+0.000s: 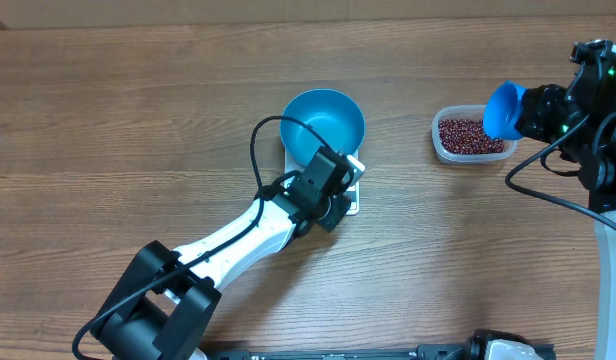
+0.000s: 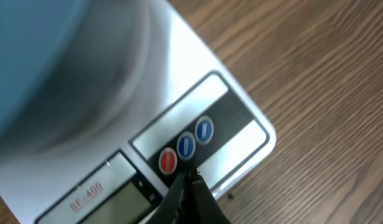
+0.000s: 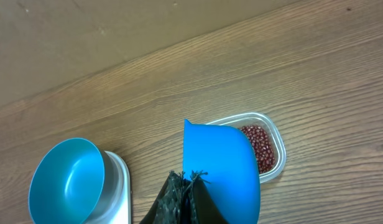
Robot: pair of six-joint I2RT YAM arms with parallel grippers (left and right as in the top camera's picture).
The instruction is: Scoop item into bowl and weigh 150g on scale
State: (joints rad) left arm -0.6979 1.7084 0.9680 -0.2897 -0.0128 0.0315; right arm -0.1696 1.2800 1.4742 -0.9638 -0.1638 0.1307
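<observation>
table: brown wood-grain table (image 1: 138, 120) is running out to a plain tan strip (image 3: 67, 37) at the far edge
bowl: blue bowl (image 1: 323, 120) is sitting empty on the scale (image 2: 179, 68)
beans: beans (image 1: 468, 135) are lying in the clear tub (image 1: 440, 140), right of the bowl
left gripper: left gripper (image 2: 190, 180) is pinching closed on nothing, right at the scale's buttons (image 2: 186, 145)
right gripper: right gripper (image 3: 190, 183) is clamping the blue scoop (image 1: 503, 110) by the tub

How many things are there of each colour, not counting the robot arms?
Blue: 2, bowl and scoop
White: 1, scale
Clear: 1, tub
Red-brown: 1, pile of beans
Total: 5
</observation>
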